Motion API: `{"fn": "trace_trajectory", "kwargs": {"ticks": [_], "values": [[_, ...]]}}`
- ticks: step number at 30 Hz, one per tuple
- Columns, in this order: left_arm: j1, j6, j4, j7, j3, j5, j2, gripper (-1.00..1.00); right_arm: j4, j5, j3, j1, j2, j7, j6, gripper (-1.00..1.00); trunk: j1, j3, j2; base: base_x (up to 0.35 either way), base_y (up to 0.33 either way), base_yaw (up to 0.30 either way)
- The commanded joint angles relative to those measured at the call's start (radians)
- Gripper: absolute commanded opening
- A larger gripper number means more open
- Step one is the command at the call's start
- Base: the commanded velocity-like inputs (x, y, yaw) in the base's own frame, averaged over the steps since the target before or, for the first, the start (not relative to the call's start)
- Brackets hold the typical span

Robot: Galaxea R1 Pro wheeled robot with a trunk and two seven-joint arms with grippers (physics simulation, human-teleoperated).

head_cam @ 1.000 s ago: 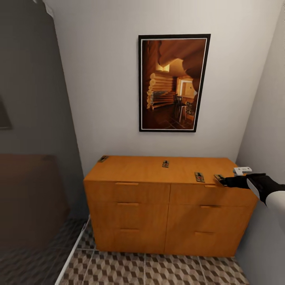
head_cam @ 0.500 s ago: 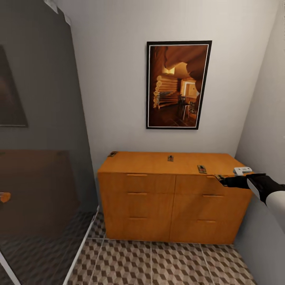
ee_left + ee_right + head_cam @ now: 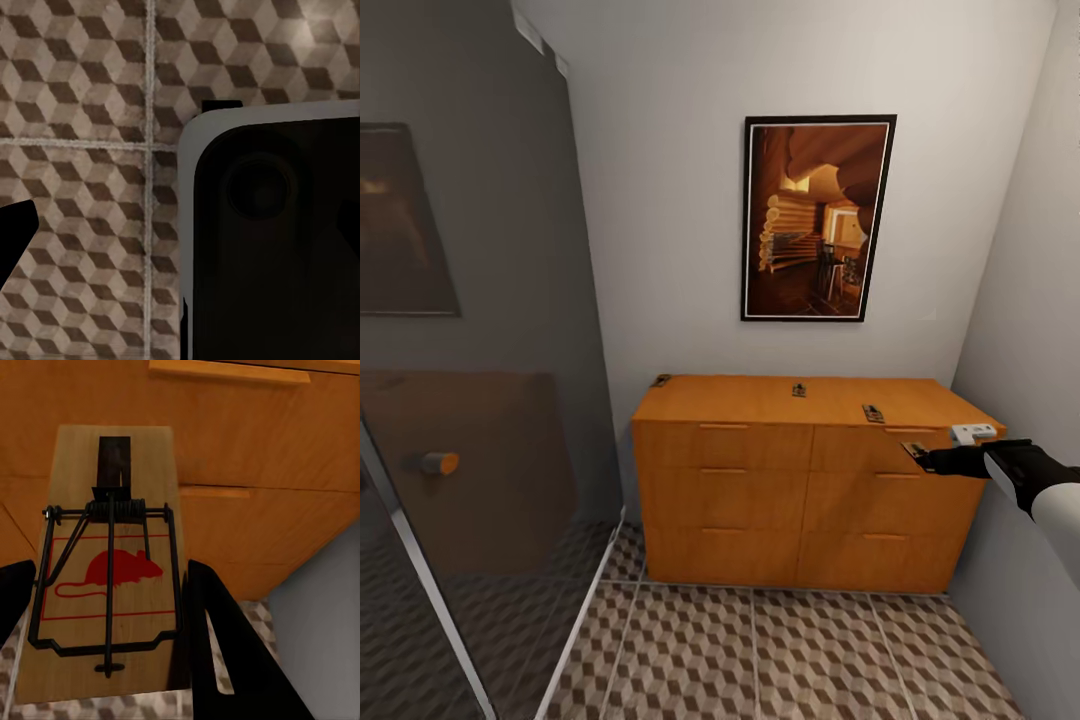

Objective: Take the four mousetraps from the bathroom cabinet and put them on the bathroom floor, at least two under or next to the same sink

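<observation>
My right pincer [image 3: 928, 458] is clamped on one mousetrap [image 3: 915, 451], holding it out in front of the cabinet [image 3: 810, 490], just off the cabinet's right front corner and slightly below its top edge. In the right wrist view the held mousetrap [image 3: 112, 562] lies flat between the two black fingers [image 3: 225, 645], its board pointing away from the pincer toward the drawer fronts, the wire spring and red mouse mark facing up. The trap is clear of the cabinet top, hanging in the air with the bathroom floor [image 3: 760, 650] far below it. Beyond my pincer, three more mousetraps lie on the cabinet top: the nearest mousetrap [image 3: 873, 413] sits just past the pincer toward the middle, the middle mousetrap [image 3: 799, 390] lies farther along near the back, and the far mousetrap [image 3: 660, 380] rests at the opposite back corner, well apart from the pincer. A small white part of my own arm shows just above my pincer. My left wrist view looks down at the patterned tiles [image 3: 82, 112] beside a dark rounded body [image 3: 277, 240]; I cannot tell how the left pincer stands.
</observation>
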Motion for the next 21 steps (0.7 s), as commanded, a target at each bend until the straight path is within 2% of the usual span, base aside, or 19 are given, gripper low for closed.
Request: {"fn": "trace_trajectory", "kwargs": {"ticks": [1, 9, 14, 16, 20, 21], "values": [[0.000, -0.005, 0.001, 0.000, 0.000, 0.000, 0.000, 1.00, 0.000, 0.007, 0.003, 0.000, 0.000, 0.006, 0.003, -1.00, 0.000, -0.001, -0.001, -0.054, 0.023, 0.000], [0.000, -0.005, -0.001, 0.000, 0.000, 0.000, 0.000, 1.00, 0.077, 0.007, 0.004, 0.000, 0.000, 0.008, -0.020, -1.00, 0.000, -0.001, -0.001, -0.017, 0.007, 0.000], [0.000, -0.006, -0.003, -0.001, 0.002, 0.000, -0.001, 1.00, 0.139, 0.005, 0.006, 0.002, 0.001, 0.009, -0.120, -1.00, 0.000, -0.001, -0.001, -0.002, 0.001, 0.000], [0.000, -0.006, -0.007, -0.002, 0.003, 0.000, -0.005, 1.00, 0.149, 0.004, 0.006, 0.025, 0.003, 0.009, -0.159, -1.00, 0.000, -0.001, -0.001, 0.000, 0.000, 0.000], [0.000, -0.007, -0.037, -0.003, 0.003, 0.000, -0.021, 1.00, 0.155, 0.003, 0.006, 0.133, 0.009, 0.010, -0.227, -1.00, 0.000, -0.001, -0.001, 0.000, 0.000, 0.000], [0.000, -0.007, -0.043, -0.003, 0.003, 0.000, -0.024, 1.00, 0.156, 0.003, 0.006, 0.144, 0.010, 0.010, -0.240, -1.00, 0.000, -0.001, -0.001, 0.000, 0.000, 0.000]]}}
